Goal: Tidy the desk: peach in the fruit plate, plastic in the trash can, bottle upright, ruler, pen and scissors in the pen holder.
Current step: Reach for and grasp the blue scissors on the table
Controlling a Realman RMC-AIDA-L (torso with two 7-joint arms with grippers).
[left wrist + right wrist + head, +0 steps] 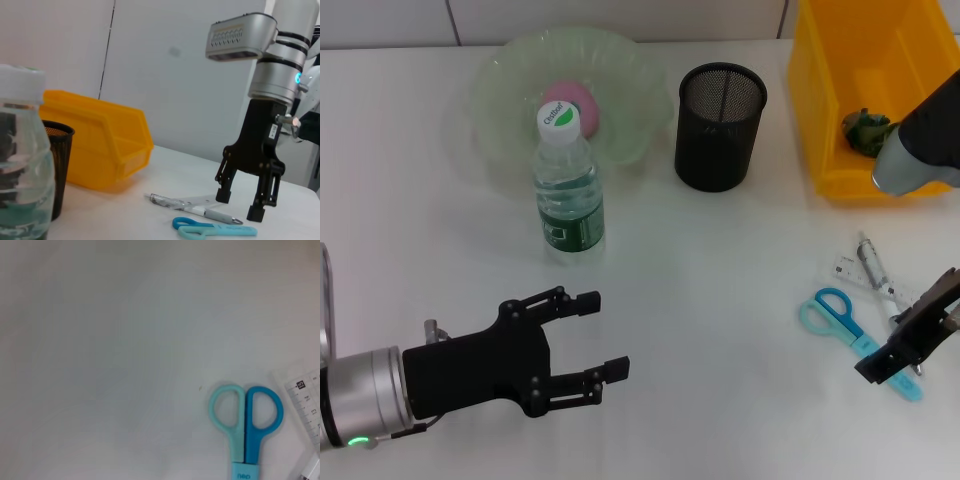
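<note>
On the white desk [740,290] I count one bottle [567,180], one peach [582,103], one plate [510,75], one black pen holder [720,127], one yellow bin [840,100], one pair of scissors [842,318], one pen [875,280] and one clear ruler [855,270].

The bottle stands upright, just in front of the plate. The pink peach lies in the plate, behind the bottle cap. A crumpled green thing [865,128] sits inside the bin. The pen holder stands between the plate and the bin.

The scissors, pen and ruler lie flat together near the right side of the desk. The pen lies across the ruler.

The left gripper [595,335] is low over the desk, in front of the bottle. Its fingers are spread wide apart and hold nothing.

The right gripper [242,205] hangs just above the scissors, pen and ruler. Its fingers point down, parted, with nothing between them. It is not touching them.
</note>
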